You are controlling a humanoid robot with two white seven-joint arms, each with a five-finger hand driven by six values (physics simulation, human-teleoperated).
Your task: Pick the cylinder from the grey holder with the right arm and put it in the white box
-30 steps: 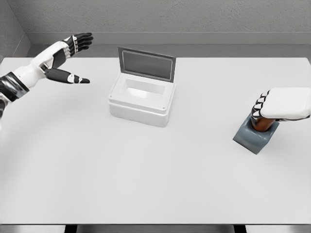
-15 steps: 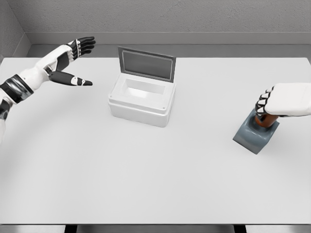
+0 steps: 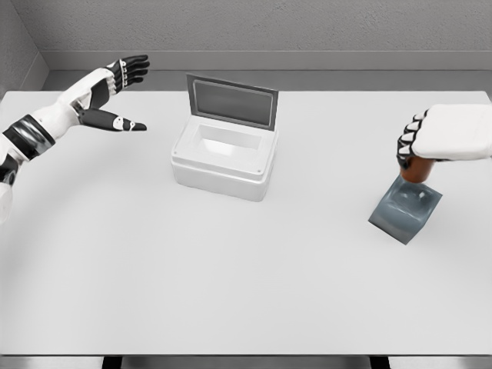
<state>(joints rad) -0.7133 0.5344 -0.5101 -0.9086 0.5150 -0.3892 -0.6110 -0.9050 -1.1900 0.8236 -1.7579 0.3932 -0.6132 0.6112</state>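
White table (image 3: 231,292) fills most of the frame; its near edge runs along the bottom.

Nearest item: grey holder (image 3: 405,209), lower right of centre, sitting tilted on the table. Its recessed top is exposed and shows a rounded hollow.

Directly above the holder, at the right edge: right hand (image 3: 442,142), arm entering from the right. Fingers (image 3: 407,142) are curled into a fist around the cylinder (image 3: 415,169). Only the brown lower end of the cylinder shows below the fist. That end appears just clear of the holder's hollow or at its upper rim; I cannot tell whether they touch.

Further back, centre-left: white box (image 3: 223,161), standing on the table well apart from the holder. Its grey-faced lid (image 3: 232,101) is raised at the back edge, leaning slightly rearward. The interior reads as a pale rectangular cavity.

Farthest, upper left of the frame: left hand (image 3: 115,92), arm coming in from the left edge, raised above the far left part of the table. Fingers spread wide, thumb pointing right toward the box, holding nothing. It is near the box's left side but apart from it.

Beyond the table: grey wall (image 3: 307,31).
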